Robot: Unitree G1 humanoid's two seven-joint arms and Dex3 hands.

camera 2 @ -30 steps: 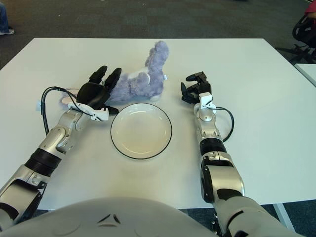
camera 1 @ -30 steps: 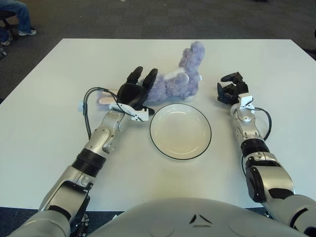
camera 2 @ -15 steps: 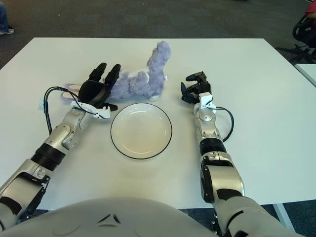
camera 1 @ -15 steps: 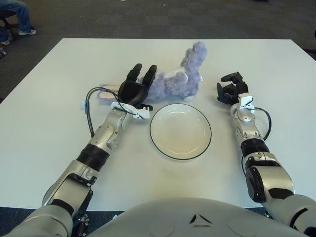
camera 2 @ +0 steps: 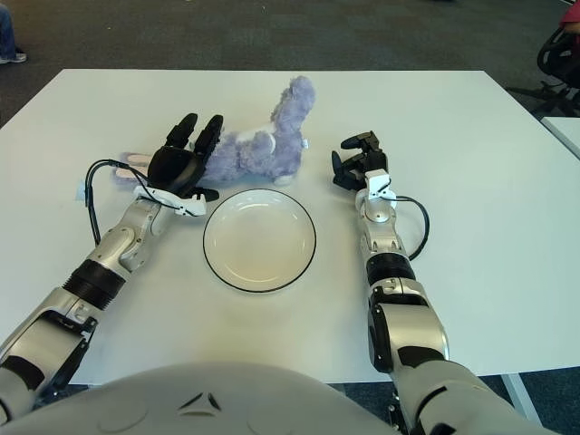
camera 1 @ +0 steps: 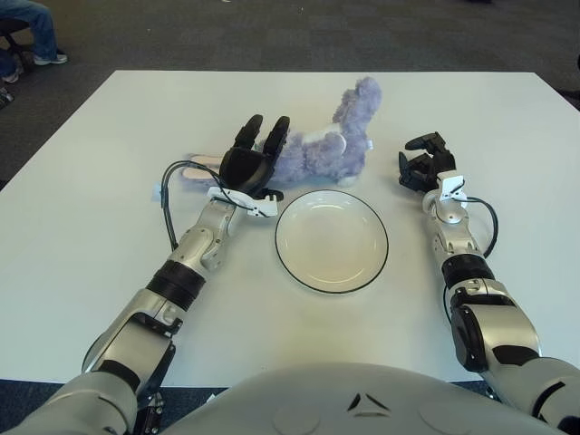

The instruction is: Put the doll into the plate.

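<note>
1. Since the earlier frames, the left hand (camera 1: 249, 163) has barely moved, staying at the doll's near end.
2. Its fingers (camera 1: 263, 136) are spread and extended, lying over the doll's body without closing on it; nothing is pinched yet.
3. The doll (camera 1: 317, 145), a purple plush animal, lies on the table just beyond the plate (camera 1: 332, 239), with one fuzzy limb raised at the right and its long ears trailing left behind the hand. It is outside the plate, close to the far rim.
4. The right hand (camera 1: 421, 168) shows to the right of the plate, fingers curled and holding nothing.
5. The step in hand appears to be the grasp. To do it well, the left hand should settle over the thick middle of the body, not the ears or a limb, so the soft plush does not flop or slide out when lifted.
6. The fingers should close firmly enough to compress the stuffing, then lift clear of the rim before moving toward the plate's centre.
7. A low drag risks nudging the plate, so a clean lift is safer.
</note>
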